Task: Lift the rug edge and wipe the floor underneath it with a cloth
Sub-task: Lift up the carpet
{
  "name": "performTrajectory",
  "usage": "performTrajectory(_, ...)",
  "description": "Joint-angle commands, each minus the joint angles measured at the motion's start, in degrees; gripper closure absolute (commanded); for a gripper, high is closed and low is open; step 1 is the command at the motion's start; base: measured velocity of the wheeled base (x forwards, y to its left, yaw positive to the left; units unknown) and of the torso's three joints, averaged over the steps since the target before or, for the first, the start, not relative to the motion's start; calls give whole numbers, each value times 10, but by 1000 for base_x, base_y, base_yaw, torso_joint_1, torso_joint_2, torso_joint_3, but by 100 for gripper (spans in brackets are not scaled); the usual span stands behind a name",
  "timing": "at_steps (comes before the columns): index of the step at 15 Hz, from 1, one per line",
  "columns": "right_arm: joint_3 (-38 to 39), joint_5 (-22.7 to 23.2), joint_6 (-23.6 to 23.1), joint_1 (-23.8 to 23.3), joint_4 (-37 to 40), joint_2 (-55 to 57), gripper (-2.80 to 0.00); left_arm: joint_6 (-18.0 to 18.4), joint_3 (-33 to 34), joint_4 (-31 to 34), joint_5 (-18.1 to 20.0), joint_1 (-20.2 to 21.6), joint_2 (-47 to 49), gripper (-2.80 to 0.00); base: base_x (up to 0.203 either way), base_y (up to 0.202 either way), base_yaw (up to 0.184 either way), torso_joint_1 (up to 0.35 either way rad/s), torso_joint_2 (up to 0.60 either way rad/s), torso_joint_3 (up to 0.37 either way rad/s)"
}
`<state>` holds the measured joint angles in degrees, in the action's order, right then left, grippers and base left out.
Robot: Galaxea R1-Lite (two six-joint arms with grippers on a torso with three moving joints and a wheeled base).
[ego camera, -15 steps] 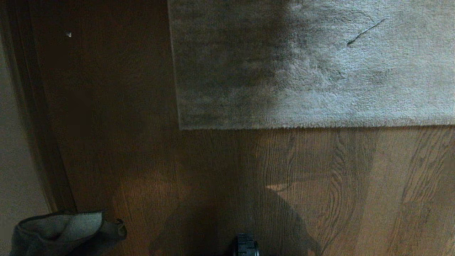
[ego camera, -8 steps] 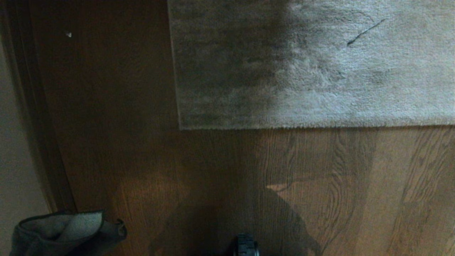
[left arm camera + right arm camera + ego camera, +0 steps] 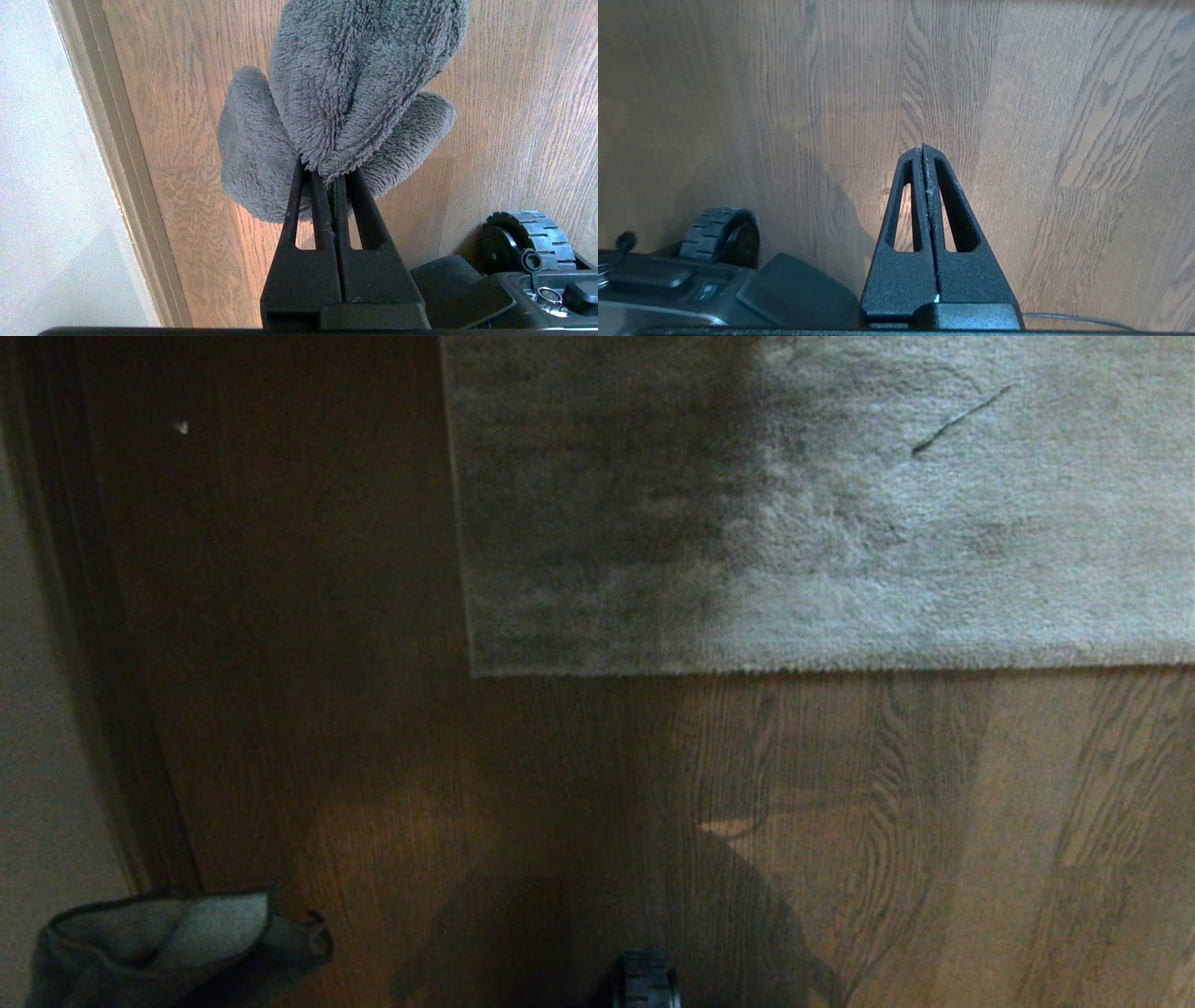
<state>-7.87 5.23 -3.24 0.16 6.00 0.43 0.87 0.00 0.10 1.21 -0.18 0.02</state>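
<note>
Gripper Status: Cloth Held, Rug Flat

Left gripper [image 3: 327, 175] was clamped on the cloth [image 3: 345, 84] above the floor [image 3: 840, 821], near the baseboard [image 3: 117, 154]. Right gripper [image 3: 923, 148] was closed and empty. The rug [image 3: 840, 523] lay flat ahead.

We count one rug [image 3: 822, 513], one cloth [image 3: 345, 93], one wooden floor [image 3: 934, 821], two grippers [image 3: 332, 179] [image 3: 923, 148], and one base wheel [image 3: 646, 980].

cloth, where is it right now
The cloth is pinched in the left hand, low at the head view's left, above the floor beside the baseboard, short of the rug.
</note>
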Motion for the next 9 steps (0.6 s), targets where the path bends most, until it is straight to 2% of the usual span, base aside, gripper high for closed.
performTrajectory(1, -25, 2, 1, 1, 14, 15, 0, 0, 0, 0, 0, 0, 0, 0, 0, 0, 0, 0, 0, 0)
performTrajectory(7, -24, 5, 6, 1, 11, 71, 0, 0, 0, 0, 0, 0, 0, 0, 0, 0, 0, 0, 0, 0)
performTrajectory(9, -30, 4, 34, 3, 8, 105, 0, 0, 0, 0, 0, 0, 0, 0, 0, 0, 0, 0, 0, 0)
